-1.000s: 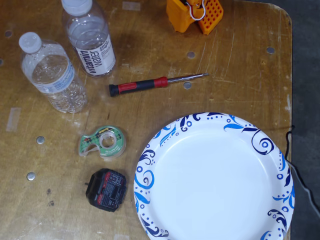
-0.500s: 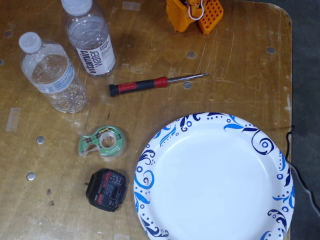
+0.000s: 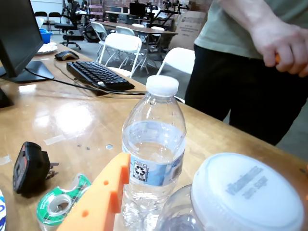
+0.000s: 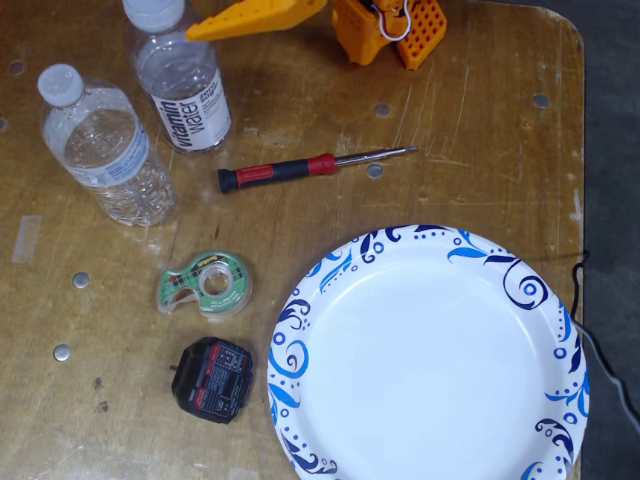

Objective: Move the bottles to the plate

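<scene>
The wooden table (image 4: 430, 130) is holding everything. The big white plate (image 4: 425, 350) with blue swirls is lying flat at the table's near right corner in the fixed view, and nothing is sitting on it.

Both bottles are standing up near the far left corner, well apart from the plate. The crinkled bottle (image 4: 105, 145) with the pale blue label is closer to the left edge. The vitamin water bottle (image 4: 180, 75) is just beside it, nearer the far edge. In the wrist view the crinkled bottle (image 3: 154, 149) is standing in the middle, and the white cap of the vitamin water bottle (image 3: 248, 192) is filling the bottom right.

The orange arm base (image 4: 385, 28) is sitting at the far edge. One orange finger (image 4: 250, 17) of the gripper (image 4: 205, 30) is reaching toward the vitamin water bottle's cap. The gripper is spread open. It is not holding anything.

A red and black screwdriver (image 4: 310, 167) is lying in the middle of the table. A green tape roll (image 4: 205, 283) is lying near the plate's left side. A small black plug (image 4: 212, 378) is lying by the near edge.
</scene>
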You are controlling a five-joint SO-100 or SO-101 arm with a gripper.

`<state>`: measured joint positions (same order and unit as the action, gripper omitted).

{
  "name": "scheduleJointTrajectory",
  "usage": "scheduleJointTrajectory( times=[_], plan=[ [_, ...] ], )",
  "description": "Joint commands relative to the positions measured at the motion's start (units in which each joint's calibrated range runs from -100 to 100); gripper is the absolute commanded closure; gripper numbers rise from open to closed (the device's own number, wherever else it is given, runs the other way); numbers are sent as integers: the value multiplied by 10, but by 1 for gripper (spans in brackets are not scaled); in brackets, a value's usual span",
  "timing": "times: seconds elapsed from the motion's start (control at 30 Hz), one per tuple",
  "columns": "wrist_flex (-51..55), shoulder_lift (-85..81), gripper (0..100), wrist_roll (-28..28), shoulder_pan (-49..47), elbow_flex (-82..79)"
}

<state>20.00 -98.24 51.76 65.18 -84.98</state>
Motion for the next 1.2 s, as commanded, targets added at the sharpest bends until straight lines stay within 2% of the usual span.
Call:
scheduleJointTrajectory(
  times=[0.0, 0.33, 0.6, 0.97, 1.17],
  plan=[
    [-45, -4, 46, 10, 4, -25],
    [-102, -4, 47, 12, 31, -64],
    [-109, -3, 60, 12, 50, -64],
    [-112, -1, 60, 12, 64, -59],
    [-145, 71, 60, 13, 64, -42]
  ],
)
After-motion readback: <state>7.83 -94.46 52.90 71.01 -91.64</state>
